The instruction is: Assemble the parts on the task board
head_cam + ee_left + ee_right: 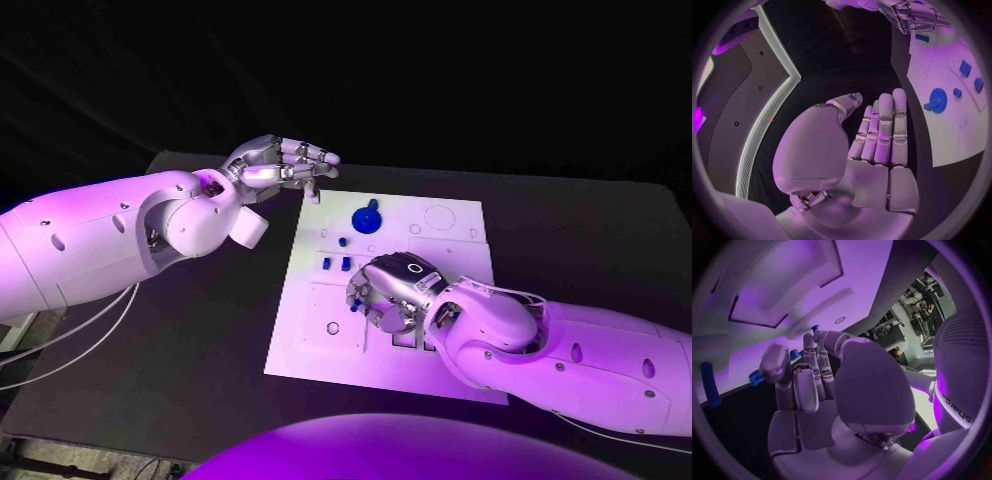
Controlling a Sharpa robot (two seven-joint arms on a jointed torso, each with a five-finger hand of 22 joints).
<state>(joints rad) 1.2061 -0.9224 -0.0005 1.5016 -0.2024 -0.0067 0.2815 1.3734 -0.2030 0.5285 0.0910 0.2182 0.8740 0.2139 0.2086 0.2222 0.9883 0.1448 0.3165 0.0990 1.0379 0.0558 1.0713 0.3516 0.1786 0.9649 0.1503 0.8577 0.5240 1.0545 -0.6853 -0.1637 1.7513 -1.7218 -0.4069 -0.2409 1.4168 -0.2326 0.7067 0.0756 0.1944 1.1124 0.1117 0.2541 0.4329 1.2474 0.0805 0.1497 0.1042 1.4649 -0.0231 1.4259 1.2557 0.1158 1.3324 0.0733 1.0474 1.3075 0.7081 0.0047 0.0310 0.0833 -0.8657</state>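
**Right hand down on the board, left hand waiting at the far corner**

The black surface (pixel 577 230) carries everything here, and square in the middle of it lies the white task board (pixel 325 350), a pale plate marked with outlines and small holes.

Over the board's centre sits the right hand (pixel 389 295), its white arm sweeping in from the right edge. It is palm-down and low over the plate, the fingers (pixel 811 365) drawn together and pointing into the board. In the right wrist view small blue bits peek out beside those fingertips, and the hand grips one of them, a small peg; a bit of it shows between the fingers in the head view.

Up at the board's far left corner hovers the left hand (pixel 281 165), just off the plate's edge. The left wrist view shows its fingers (pixel 886 130) straight and side by side, thumb alongside, palm bare: nothing held, nothing touched.

Now the parts. The biggest is the round blue disc part (pixel 366 217) with a small lug at one side, lying on the far half of the board, well apart from the left hand and just beyond the right. Nearer the left edge of the board, a pair of small blue block parts (pixel 335 264) sit side by side, just beside the right hand's fingers. Between disc and blocks rests one tiny blue peg part (pixel 343 241).
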